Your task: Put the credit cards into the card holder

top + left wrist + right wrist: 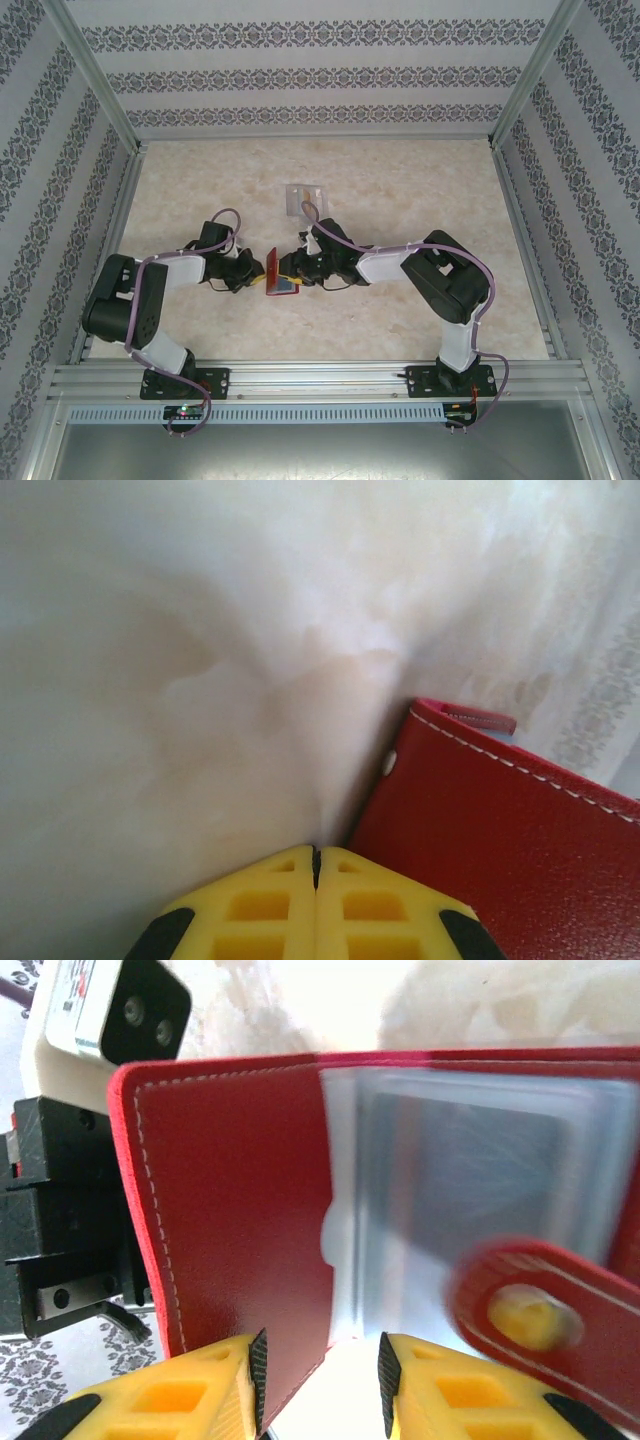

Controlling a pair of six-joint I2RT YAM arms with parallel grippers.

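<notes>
The card holder (pixel 282 272), a red wallet, lies open with one cover raised at mid-table between my two grippers. In the right wrist view its red inner flap (pixel 240 1190) faces me, with clear grey-blue pockets (pixel 470 1180) and the red snap tab (pixel 540 1310) to the right. My right gripper (pixel 322 1370) is open, and the flap's lower edge lies between its fingers, close to the left pad. My left gripper (pixel 316 855) is shut, its tips meeting with nothing seen between them, just left of the wallet's red outer cover (pixel 480 820). The credit cards are hidden from me.
A small clear plastic case (pixel 303 199) lies flat on the marbled table behind the wallet. Patterned walls and metal rails (pixel 300 375) enclose the table. The left arm's wrist camera (pixel 140 1005) sits close behind the wallet flap.
</notes>
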